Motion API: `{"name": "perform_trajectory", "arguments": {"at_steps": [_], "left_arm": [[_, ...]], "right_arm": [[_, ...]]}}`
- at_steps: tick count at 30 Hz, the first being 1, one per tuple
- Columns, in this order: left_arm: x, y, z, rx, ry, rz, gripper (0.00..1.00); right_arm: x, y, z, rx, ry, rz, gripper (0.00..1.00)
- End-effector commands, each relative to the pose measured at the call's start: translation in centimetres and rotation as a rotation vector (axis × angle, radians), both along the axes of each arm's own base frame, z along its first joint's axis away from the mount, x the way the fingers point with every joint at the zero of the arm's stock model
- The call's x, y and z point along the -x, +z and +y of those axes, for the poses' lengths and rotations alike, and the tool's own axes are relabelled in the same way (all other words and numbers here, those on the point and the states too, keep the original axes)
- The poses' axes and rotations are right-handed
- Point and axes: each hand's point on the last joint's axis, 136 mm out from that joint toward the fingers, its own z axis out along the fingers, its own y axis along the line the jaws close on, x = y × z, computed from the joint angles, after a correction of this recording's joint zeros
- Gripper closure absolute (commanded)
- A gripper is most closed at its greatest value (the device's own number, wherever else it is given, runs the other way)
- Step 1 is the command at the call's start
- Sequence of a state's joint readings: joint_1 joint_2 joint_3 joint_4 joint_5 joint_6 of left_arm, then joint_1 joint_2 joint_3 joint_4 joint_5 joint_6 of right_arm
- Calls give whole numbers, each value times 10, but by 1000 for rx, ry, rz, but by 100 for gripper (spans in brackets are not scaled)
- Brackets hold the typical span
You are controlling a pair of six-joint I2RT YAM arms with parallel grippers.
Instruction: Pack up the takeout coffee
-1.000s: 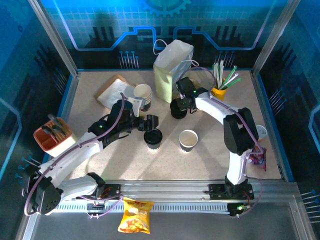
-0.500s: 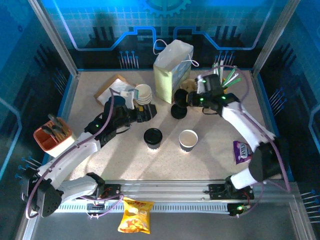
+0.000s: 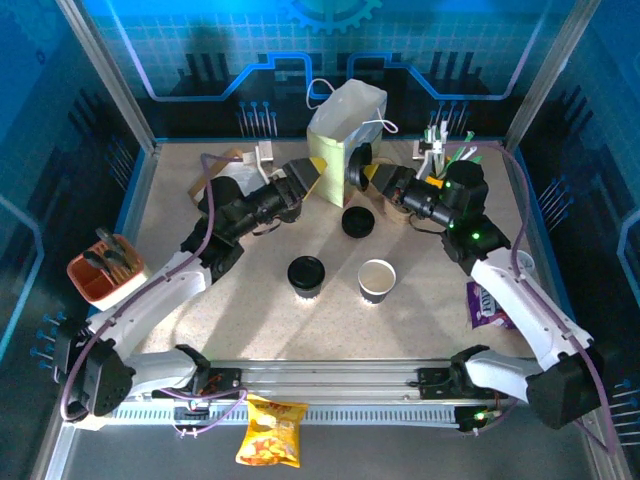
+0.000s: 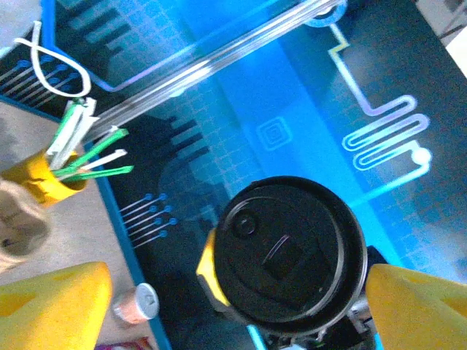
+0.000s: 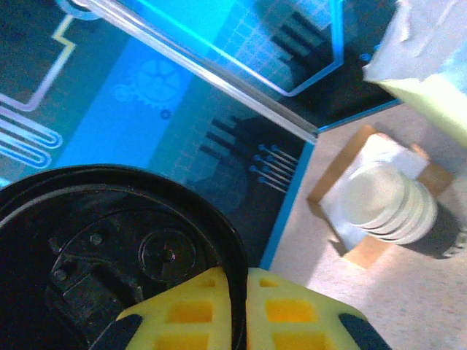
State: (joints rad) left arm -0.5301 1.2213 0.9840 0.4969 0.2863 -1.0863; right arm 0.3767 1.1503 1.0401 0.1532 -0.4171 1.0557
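The takeout coffee (image 3: 306,273), a small cup under a black lid, stands on the table's middle, apart from both grippers. Above it and in front of the paper bag (image 3: 345,125), my right gripper (image 3: 368,172) is raised and shut on the rim of a loose black lid (image 5: 109,240). In the left wrist view the lid (image 4: 292,266) faces the camera. My left gripper (image 3: 316,176) is raised opposite it, open, its yellow fingers (image 4: 55,306) wide on either side of the lid without touching it.
A lidless cup (image 3: 377,279) stands right of the coffee, and a stack of black lids (image 3: 356,221) stands behind them. Cream cups (image 5: 387,200) are stacked on a cardboard tray at the back left. A yellow straw holder (image 3: 440,182), an orange caddy (image 3: 100,272) and snack packets (image 3: 487,302) line the sides.
My right gripper lifted a black lid off the stack and swung it up toward the bag. My left arm rose from the coffee and opened a little wider, facing the lid.
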Motion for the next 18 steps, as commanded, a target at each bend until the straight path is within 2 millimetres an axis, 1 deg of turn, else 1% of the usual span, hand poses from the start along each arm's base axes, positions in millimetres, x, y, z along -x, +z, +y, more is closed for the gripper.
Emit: {"name": "perform_trajectory", "arguments": {"at_steps": [1,4,10,14,18], "left_arm": [[12,41,-6,112,-60,-55,6],[12,47,-8,136,-72,-49,3],[15,63,-16,172,-118,-71,0],[13,61,-19,173,-120,-52,0],[10,55,-15,156,-84,-42,0]], "right_arm": [[9,26,15,-106,63,-59,89],[10,31,24,-125,86,-72,89],[11,37,38,-146,124,-87,89],[11,39,44,-161,141,-91,90],[11,38,47,-169,146,-89,90]]}}
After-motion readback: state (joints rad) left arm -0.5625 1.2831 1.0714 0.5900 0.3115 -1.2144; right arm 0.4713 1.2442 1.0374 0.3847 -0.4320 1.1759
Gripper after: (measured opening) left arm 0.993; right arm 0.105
